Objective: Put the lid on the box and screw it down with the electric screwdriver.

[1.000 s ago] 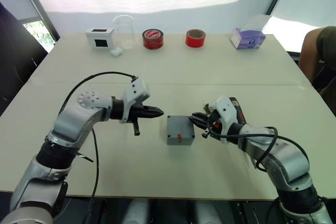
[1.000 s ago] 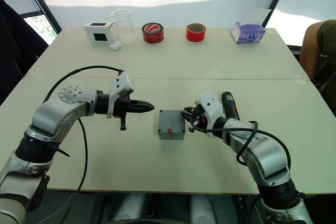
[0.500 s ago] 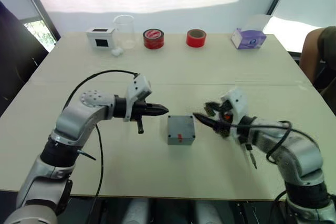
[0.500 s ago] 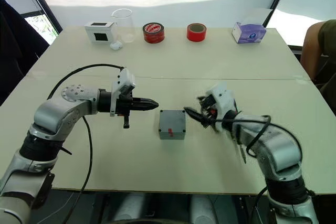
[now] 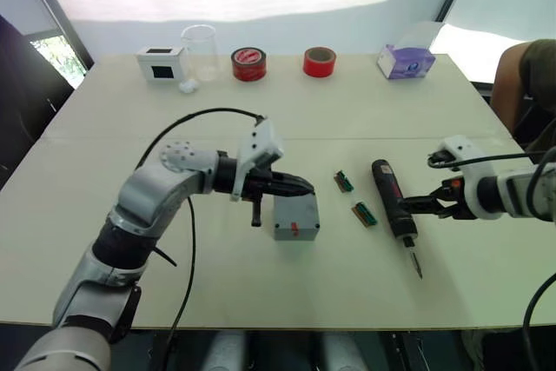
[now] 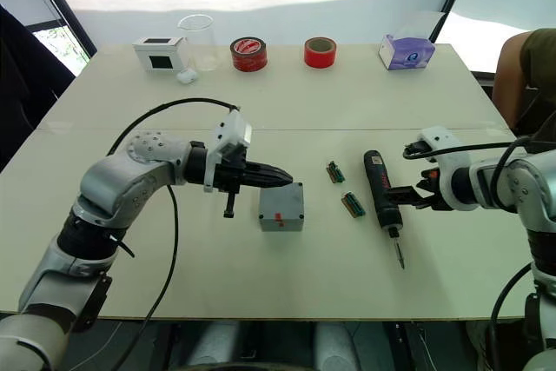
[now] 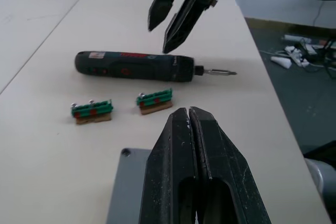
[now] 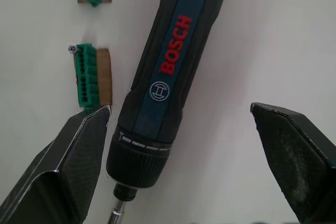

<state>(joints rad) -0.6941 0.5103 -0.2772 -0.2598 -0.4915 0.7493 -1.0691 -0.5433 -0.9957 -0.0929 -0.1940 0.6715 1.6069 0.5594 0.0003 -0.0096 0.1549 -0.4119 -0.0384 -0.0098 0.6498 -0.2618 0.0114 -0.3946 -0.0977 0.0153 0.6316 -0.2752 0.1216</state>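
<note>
Grey box (image 6: 281, 207) sits near the middle of the table (image 6: 287, 102), closer to the near edge, lid (image 5: 296, 208) apparently already resting flush on top, red mark on the side facing the near edge. Left gripper (image 6: 282, 178) poised above the box's right side, jaws pressed together, clamped on nothing; the tips are clear of the lid. Electric screwdriver (image 6: 380, 200) lying flat on the table toward the right edge, well apart from the box, bit pointing at the near edge. Two small green circuit strips (image 6: 344, 188) lying between box and screwdriver. Right gripper (image 5: 415, 205) reaching in from the right edge, jaws wide apart, straddling the screwdriver's body near the collar without closing on it.

Screwdriver looks rigid, round and smooth, fairly dense for its length, so likely to roll or twist in a loose pinch. Best taken across the thick barrel, around the printed mid-section, not the narrow collar or thin bit. Lid and box appear stiff and light, prone to sliding under bit pressure, hence worth steadying from the left.

Along the far edge: white box (image 6: 158, 52), clear beaker (image 6: 200, 41), two red tape rolls (image 6: 285, 52), purple tissue box (image 6: 407, 52).
</note>
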